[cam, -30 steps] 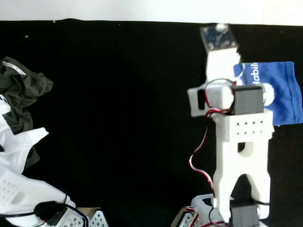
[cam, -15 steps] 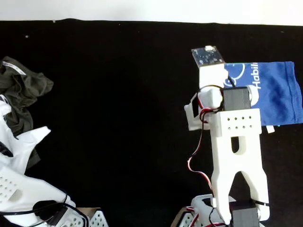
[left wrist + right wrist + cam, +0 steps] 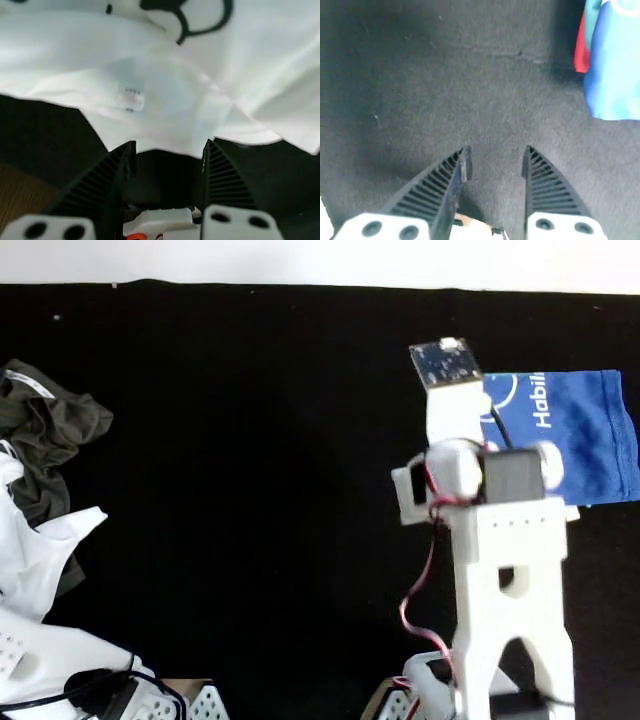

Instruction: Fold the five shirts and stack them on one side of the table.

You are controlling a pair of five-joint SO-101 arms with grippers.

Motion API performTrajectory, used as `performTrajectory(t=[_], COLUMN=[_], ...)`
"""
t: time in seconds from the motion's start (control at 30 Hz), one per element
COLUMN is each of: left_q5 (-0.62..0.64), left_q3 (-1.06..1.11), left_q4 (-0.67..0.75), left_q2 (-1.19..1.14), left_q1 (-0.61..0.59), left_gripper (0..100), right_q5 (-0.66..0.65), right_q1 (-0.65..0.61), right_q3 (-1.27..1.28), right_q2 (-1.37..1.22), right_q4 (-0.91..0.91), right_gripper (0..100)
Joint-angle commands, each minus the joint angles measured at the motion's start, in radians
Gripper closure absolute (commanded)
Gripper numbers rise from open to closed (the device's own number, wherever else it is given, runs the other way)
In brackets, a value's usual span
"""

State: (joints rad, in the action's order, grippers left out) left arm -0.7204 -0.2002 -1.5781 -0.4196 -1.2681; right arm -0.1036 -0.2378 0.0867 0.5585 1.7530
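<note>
A folded blue shirt (image 3: 585,435) lies at the table's right edge, and in the right wrist view the blue shirt (image 3: 615,65) has a red layer (image 3: 580,50) showing beside it. My right gripper (image 3: 495,152) is open over bare black cloth, just beside that shirt, holding nothing. The right arm (image 3: 505,540) stands in front of the shirt's left end. At the left edge a crumpled white shirt (image 3: 35,560) lies against a dark green shirt (image 3: 45,430). My left gripper (image 3: 169,150) is open, its tips at the hem of the white shirt (image 3: 175,75).
A black cloth (image 3: 250,470) covers the table, with a white wall strip behind its far edge. The left arm's base and cables (image 3: 95,690) sit at the near left corner. A strip of wooden surface (image 3: 20,195) shows beside the cloth.
The right arm's wrist swung left off the blue shirt's left end, then settled slightly back and nearer. The left arm shifted a little at the near left corner.
</note>
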Motion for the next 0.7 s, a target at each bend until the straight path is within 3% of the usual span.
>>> performTrajectory(t=[0.0,0.27,0.5,0.67], left_q5=[-0.014,-0.011,-0.011,-0.011], left_q3=[0.079,0.226,0.228,0.213], left_q4=[0.098,0.278,0.278,0.247], left_q2=[0.033,0.036,0.038,0.042], left_q1=[0.008,0.076,0.137,0.131], left_gripper=[78,79,96,97], right_q5=[-0.011,-0.012,-0.012,-0.012], right_q1=[-0.031,-0.081,-0.082,-0.079], right_q3=[0.084,0.297,0.3,0.303], right_q2=[0.143,0.26,0.246,0.246], right_q4=[0.012,-0.015,-0.016,-0.051], right_gripper=[83.0,83.0,83.0,83.0])
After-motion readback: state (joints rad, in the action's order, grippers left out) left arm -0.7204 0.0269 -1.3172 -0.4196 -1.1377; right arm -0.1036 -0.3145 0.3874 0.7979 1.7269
